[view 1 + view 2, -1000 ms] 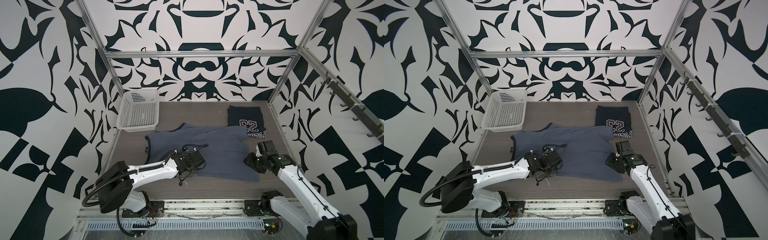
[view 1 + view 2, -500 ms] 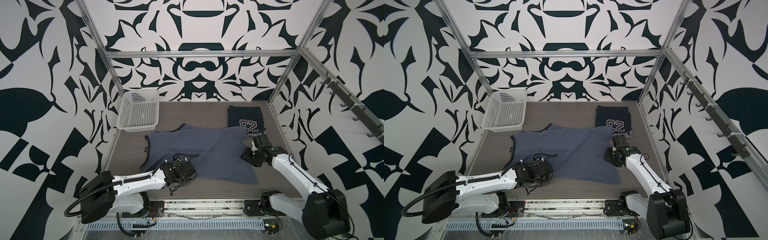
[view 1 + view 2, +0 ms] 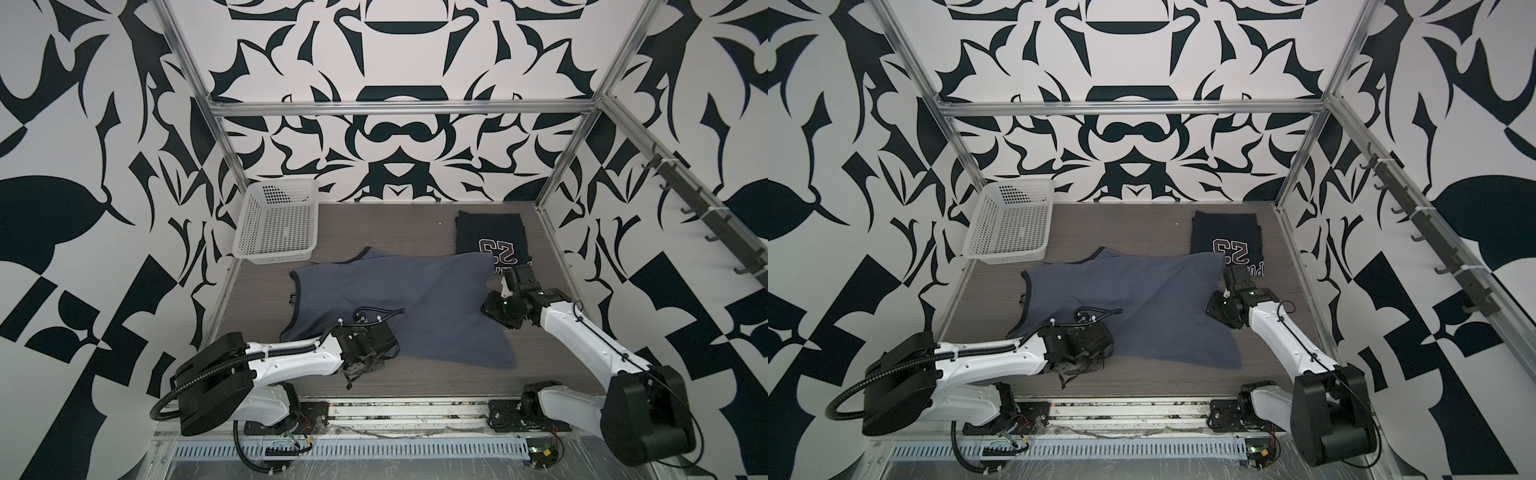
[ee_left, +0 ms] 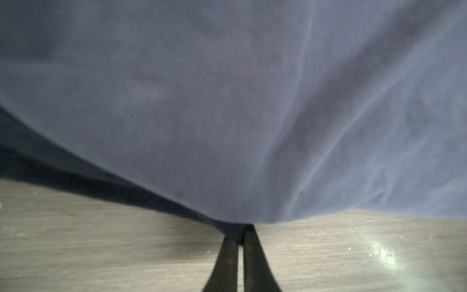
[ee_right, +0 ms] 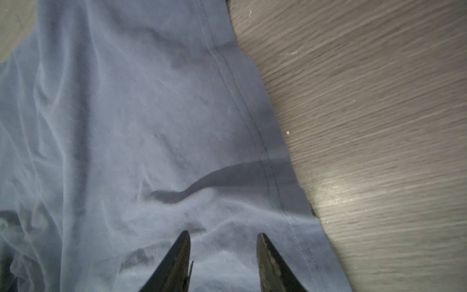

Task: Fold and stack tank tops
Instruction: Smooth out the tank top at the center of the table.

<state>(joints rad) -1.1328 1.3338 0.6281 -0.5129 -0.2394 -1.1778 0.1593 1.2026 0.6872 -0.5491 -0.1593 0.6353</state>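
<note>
Since a second ago the left arm [image 3: 291, 361] has drawn back from farther in over the grey top [image 3: 415, 299] to its near edge. The right arm [image 3: 582, 332] has slid farther back along the top's right-hand hem, closer to the navy top [image 3: 490, 226]. The grey top itself lies much where it did, spread across the middle of the bench [image 3: 374, 232]. Its far right corner overlaps the near edge of the folded navy top, which sits at the back right with its "23" showing. The white basket [image 3: 272, 254] stands at the back left, apart from both.

The left arm lies low, stretched from the front left base across the bench, with its wrist at the near edge of the grey top. In the left wrist view the left claw [image 4: 240, 233] is pinched tight on the dark-trimmed edge of the grey top, and the cloth fans away from the tips.

The right arm reaches back and inward from the front right base, its wrist bent down over the hem. The right claw [image 5: 223, 236] stands about half open over the grey top, just inside the stitched hem, gripping nothing. Whether its tips touch the cloth I cannot tell.
</note>
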